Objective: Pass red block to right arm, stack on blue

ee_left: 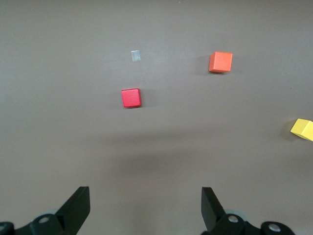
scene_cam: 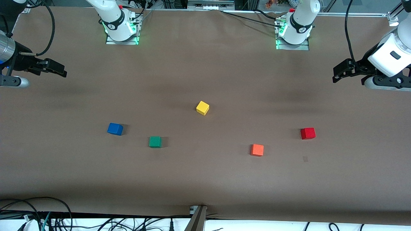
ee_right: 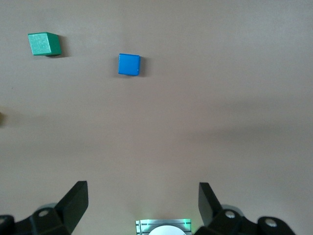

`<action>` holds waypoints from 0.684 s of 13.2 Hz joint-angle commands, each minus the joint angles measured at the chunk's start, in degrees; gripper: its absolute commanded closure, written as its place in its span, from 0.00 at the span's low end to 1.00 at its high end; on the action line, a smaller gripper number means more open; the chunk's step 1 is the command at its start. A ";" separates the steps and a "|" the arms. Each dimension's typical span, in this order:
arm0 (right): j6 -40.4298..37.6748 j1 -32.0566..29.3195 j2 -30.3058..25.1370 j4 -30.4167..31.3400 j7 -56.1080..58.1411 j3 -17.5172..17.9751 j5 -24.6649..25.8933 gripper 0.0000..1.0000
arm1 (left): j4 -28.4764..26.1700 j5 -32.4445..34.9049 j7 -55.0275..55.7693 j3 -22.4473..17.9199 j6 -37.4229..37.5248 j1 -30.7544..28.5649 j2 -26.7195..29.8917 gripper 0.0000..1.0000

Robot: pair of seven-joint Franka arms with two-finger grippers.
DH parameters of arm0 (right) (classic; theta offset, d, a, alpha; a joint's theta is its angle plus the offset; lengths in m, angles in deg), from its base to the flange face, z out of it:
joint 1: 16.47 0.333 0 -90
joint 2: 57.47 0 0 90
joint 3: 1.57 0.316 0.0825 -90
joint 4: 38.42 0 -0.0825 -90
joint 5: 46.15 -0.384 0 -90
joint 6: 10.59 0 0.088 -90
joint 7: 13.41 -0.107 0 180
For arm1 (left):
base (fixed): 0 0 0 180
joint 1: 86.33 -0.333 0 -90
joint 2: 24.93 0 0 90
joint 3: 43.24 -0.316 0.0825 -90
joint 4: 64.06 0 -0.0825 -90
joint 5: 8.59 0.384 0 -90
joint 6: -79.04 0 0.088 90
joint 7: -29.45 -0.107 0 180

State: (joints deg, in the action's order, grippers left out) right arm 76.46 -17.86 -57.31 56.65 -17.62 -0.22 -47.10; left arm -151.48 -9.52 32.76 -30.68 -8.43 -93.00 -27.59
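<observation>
The red block (scene_cam: pixel 308 133) lies on the brown table toward the left arm's end; it also shows in the left wrist view (ee_left: pixel 131 98). The blue block (scene_cam: pixel 115 129) lies toward the right arm's end and shows in the right wrist view (ee_right: pixel 129 64). My left gripper (scene_cam: pixel 336 75) hangs open and empty over the left arm's end of the table, well apart from the red block; its jaws (ee_left: pixel 144 193) stand wide apart. My right gripper (scene_cam: pixel 63 73) hangs open and empty over the right arm's end, apart from the blue block; its jaws (ee_right: pixel 143 188) are wide too.
A green cube (scene_cam: pixel 155 141) lies beside the blue block, nearer the front camera. An orange cube (scene_cam: pixel 257 149) lies beside the red block. A yellow cube (scene_cam: pixel 202 107) sits mid-table. A small grey patch (scene_cam: pixel 305 158) marks the table near the red block. Cables run along the front edge.
</observation>
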 commanded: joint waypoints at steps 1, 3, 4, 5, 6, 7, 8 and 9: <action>-0.91 -0.19 -0.24 -0.59 -0.54 0.15 -0.46 0.00 | 0.68 -0.13 -0.67 0.10 0.72 0.17 -0.07 0.00; -0.91 -0.19 -0.24 -0.59 -0.54 0.15 -0.46 0.00 | 1.29 -0.04 -0.67 0.19 0.46 0.17 -0.41 0.00; -0.91 -0.19 -0.24 -0.59 -0.54 0.15 -0.46 0.00 | 1.29 -0.04 -0.67 0.19 0.46 0.17 -0.41 0.00; -0.91 -0.19 -0.24 -0.59 -0.54 0.15 -0.46 0.00 | 1.29 -0.04 -0.67 0.19 0.46 0.17 -0.41 0.00; -0.91 -0.19 -0.24 -0.59 -0.54 0.15 -0.46 0.00 | 1.29 -0.04 -0.67 0.19 0.46 0.17 -0.41 0.00; -0.91 -0.19 -0.24 -0.59 -0.54 0.15 -0.46 0.00 | 1.29 -0.13 -0.58 0.19 0.55 0.08 -0.41 0.00; -0.91 -0.19 -0.24 -0.59 -0.54 0.15 -0.46 0.00 | 1.29 -0.13 -0.58 0.19 0.64 0.17 -0.41 0.00; -0.91 -0.19 -0.24 -0.59 -0.54 0.15 -0.46 0.00 | 1.29 -0.13 -0.49 0.19 0.72 0.17 -0.33 0.00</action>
State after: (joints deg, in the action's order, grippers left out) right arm 76.46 -17.86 -57.31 56.65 -17.62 -0.22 -47.10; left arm -151.47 -9.52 32.76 -30.54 -8.43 -93.00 -27.59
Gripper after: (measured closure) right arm 0.000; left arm 0.000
